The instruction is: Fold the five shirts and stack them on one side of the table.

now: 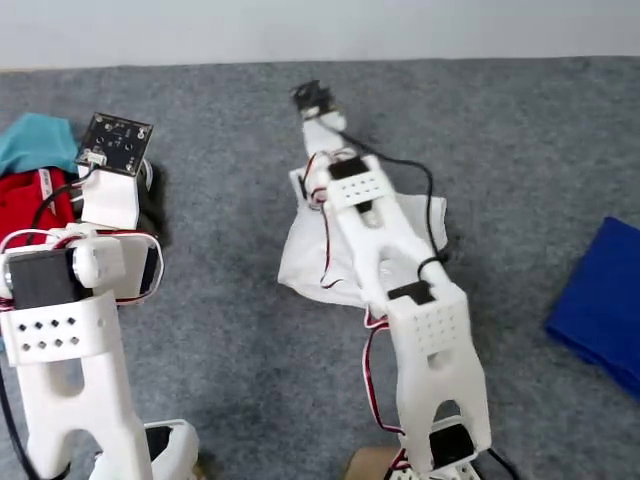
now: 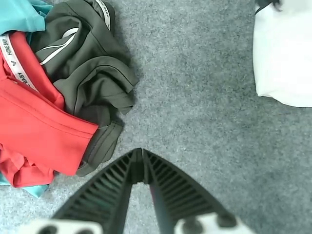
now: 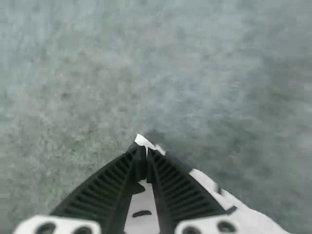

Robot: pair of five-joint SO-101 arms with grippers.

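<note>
My right fingers (image 3: 119,187) are clenched on an edge of the white shirt (image 1: 300,250) lying mid tabletop (image 1: 220,330), left fingers (image 2: 109,187) closed on nothing, so I'd carry that edge across low, keeping the fold even.

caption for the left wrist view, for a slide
Left jaws shut over the grey table, beside a heaped red shirt, dark shirt and teal shirt; white shirt apart.

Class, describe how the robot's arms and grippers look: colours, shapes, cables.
The left arm and right arm are white plastic with hole-dotted plates, black motors and red, white and black cables. The left gripper and right gripper have black, ribbed, tapering fingers.
</note>
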